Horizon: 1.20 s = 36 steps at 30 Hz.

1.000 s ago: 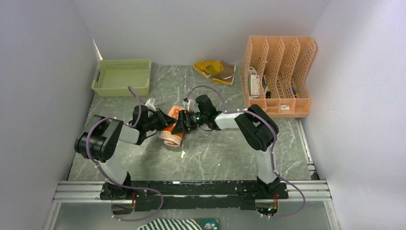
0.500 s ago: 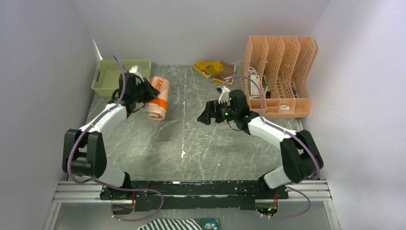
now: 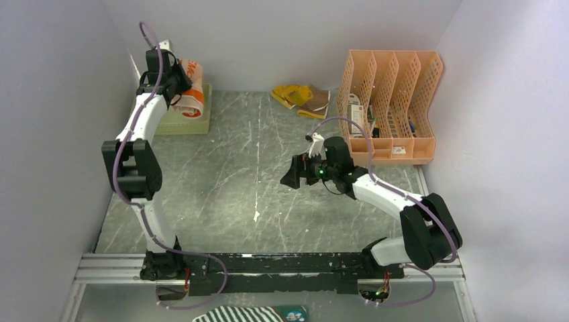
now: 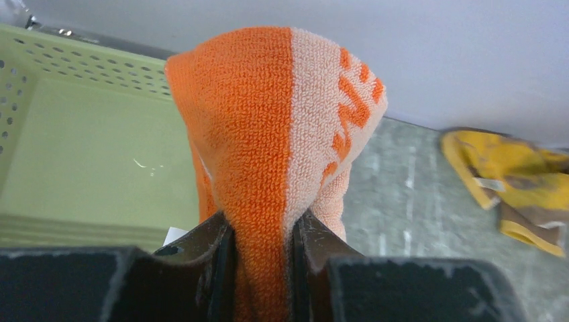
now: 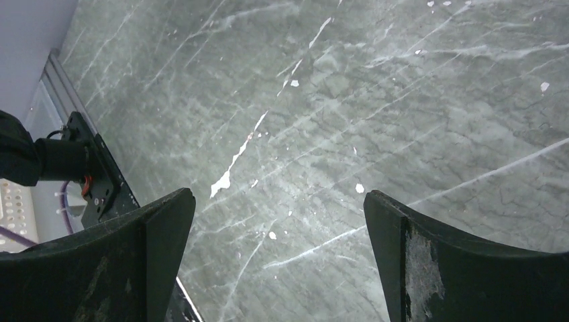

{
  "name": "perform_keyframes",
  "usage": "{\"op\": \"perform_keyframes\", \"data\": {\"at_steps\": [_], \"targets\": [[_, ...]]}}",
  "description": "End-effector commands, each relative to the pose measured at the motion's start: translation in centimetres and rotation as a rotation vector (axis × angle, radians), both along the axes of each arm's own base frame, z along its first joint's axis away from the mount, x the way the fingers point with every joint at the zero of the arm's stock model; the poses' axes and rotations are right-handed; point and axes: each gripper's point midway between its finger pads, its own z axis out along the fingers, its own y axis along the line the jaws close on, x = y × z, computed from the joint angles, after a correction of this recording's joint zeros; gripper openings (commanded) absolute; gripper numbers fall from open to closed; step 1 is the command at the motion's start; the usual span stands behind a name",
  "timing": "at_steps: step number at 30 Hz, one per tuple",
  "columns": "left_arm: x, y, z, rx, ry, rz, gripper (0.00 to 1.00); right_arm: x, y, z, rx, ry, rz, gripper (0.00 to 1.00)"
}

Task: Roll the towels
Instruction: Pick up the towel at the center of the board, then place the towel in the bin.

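Observation:
The orange towel (image 3: 190,86), rolled, with a cream border and orange lettering, hangs in the air over the green basket (image 3: 195,121) at the far left. My left gripper (image 3: 176,79) is shut on the orange towel (image 4: 282,121), and both fingers of the left gripper (image 4: 263,231) pinch it. The yellow towel (image 3: 301,98) lies crumpled and unrolled on the table by the back wall; the left wrist view shows the yellow towel (image 4: 516,181) at the right edge. My right gripper (image 3: 293,176) hovers over bare table right of centre. The right gripper (image 5: 278,201) is open with nothing between its fingers.
A peach file organizer (image 3: 390,107) stands at the back right with small items inside. A black-and-white striped cloth (image 3: 241,314) lies below the arms' base rail. White walls close in the left, back and right sides. The basket's floor (image 4: 80,154) lies under the held towel.
The left arm has carried the orange towel from the table's middle up and back-left over the basket. The right gripper has opened fully and moved to the right.

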Motion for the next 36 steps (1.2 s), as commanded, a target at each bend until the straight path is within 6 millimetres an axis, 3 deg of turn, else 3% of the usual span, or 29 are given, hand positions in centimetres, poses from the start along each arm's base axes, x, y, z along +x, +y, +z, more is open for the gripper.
{"op": "perform_keyframes", "data": {"at_steps": [1, 6, 12, 16, 25, 30, 32, 36], "targets": [[2.5, 3.8, -2.7, 0.074, 0.081, 0.065, 0.07, -0.5, -0.2, 0.7, -0.002, -0.044, 0.030, 1.00], [4.8, 4.7, -6.6, 0.077, 0.130, 0.055, 0.07, -0.7, -0.4, 0.4, -0.014, -0.047, 0.031, 1.00], [5.7, 4.3, -10.1, 0.046, 0.151, 0.044, 0.07, -0.7, -0.5, 0.1, -0.024, -0.041, 0.032, 1.00], [6.3, 4.0, -11.4, 0.032, 0.129, 0.032, 0.07, -0.7, -0.5, -0.3, -0.027, -0.033, 0.033, 1.00], [8.7, 2.7, -11.9, -0.008, 0.076, -0.035, 0.08, -0.8, -0.4, -0.9, -0.023, -0.010, 0.032, 1.00], [8.1, 1.3, -14.2, -0.046, 0.118, -0.077, 0.08, -0.8, -0.3, -1.3, -0.019, -0.001, 0.030, 1.00], [7.6, 0.9, -14.8, -0.033, 0.119, -0.073, 0.11, -0.8, -0.1, -1.4, -0.016, 0.003, 0.034, 1.00], [7.5, -0.2, -15.1, -0.049, 0.125, -0.091, 0.29, -0.4, -0.1, -1.5, -0.020, 0.001, 0.031, 1.00]]}}
